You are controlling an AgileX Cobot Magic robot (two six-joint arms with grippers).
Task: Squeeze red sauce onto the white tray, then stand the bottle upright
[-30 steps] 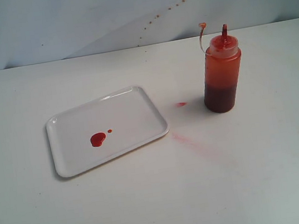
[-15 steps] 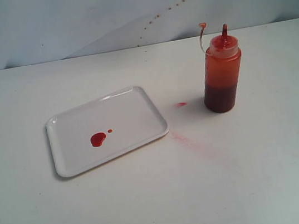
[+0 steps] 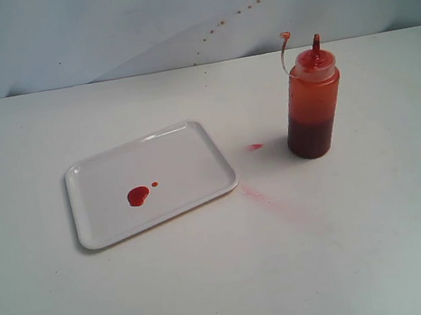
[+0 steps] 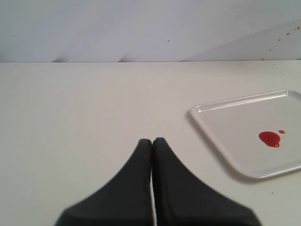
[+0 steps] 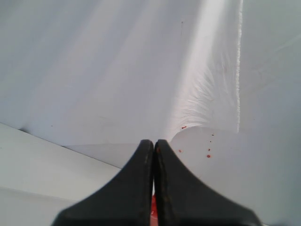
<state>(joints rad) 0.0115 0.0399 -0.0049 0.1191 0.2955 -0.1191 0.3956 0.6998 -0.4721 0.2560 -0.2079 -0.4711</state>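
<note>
Black left gripper (image 4: 151,141) and right gripper (image 5: 154,142), both pinched closed, empty, one white tray (image 3: 178,150) on the table (image 3: 213,284), one red sauce (image 3: 138,195) blob plus one droplet on it, one bottle (image 3: 313,110) upright at the tray's two o'clock, well apart.

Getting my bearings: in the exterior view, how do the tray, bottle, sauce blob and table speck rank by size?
1. white tray
2. bottle, clearly smaller in area
3. red sauce blob on the tray
4. red speck on the table

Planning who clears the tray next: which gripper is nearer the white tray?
Left, likely. The left gripper hangs well back from the white tray but has it in view; the right gripper faces the backdrop, tray unseen.
</note>
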